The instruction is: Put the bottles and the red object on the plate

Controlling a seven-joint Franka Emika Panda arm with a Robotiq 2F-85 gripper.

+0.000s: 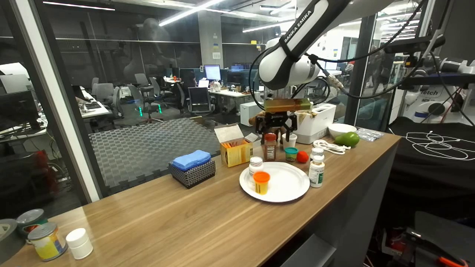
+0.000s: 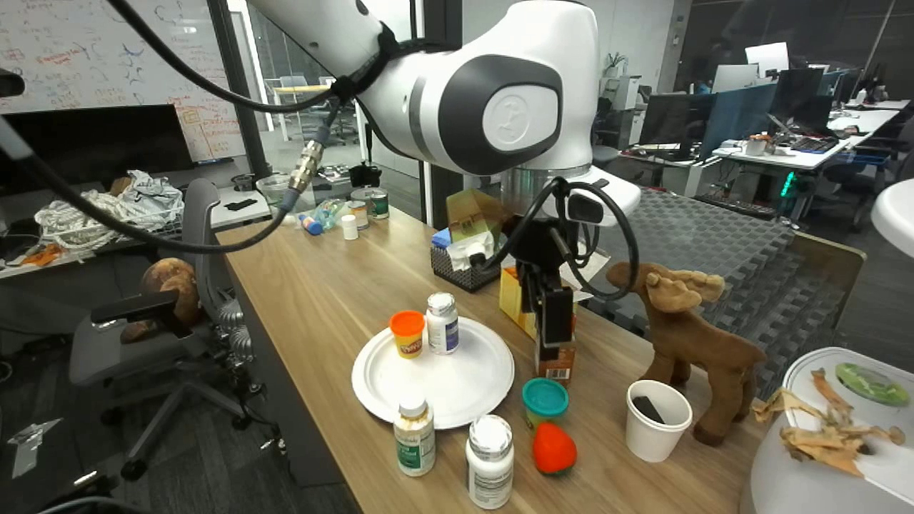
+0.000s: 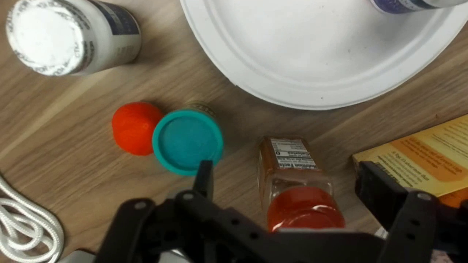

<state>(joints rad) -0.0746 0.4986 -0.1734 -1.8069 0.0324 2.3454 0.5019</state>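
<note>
My gripper (image 3: 287,179) stands open around a red-capped spice bottle (image 3: 292,171), with a gap on either side; its fingers (image 1: 288,134) reach down past the cap in an exterior view. On the white plate (image 1: 285,181) stand a white bottle (image 2: 443,325) and an orange-lidded yellow tub (image 2: 408,335). Beside the plate are two white bottles, one with a green label (image 2: 414,437) and one with a white cap (image 2: 490,464). The red object (image 3: 134,128), small and rounded, sits against a teal-lidded tub (image 3: 188,141). Another white bottle (image 1: 79,243) is at the counter's far end.
A yellow box (image 1: 236,152) is close to one finger. A white cup (image 2: 657,421), a brown toy moose (image 2: 692,350) and a white appliance (image 1: 318,122) stand near the arm. White rope (image 1: 331,147), a green avocado-like item (image 1: 347,139) and a patterned box with blue cloth (image 1: 192,168) lie further off.
</note>
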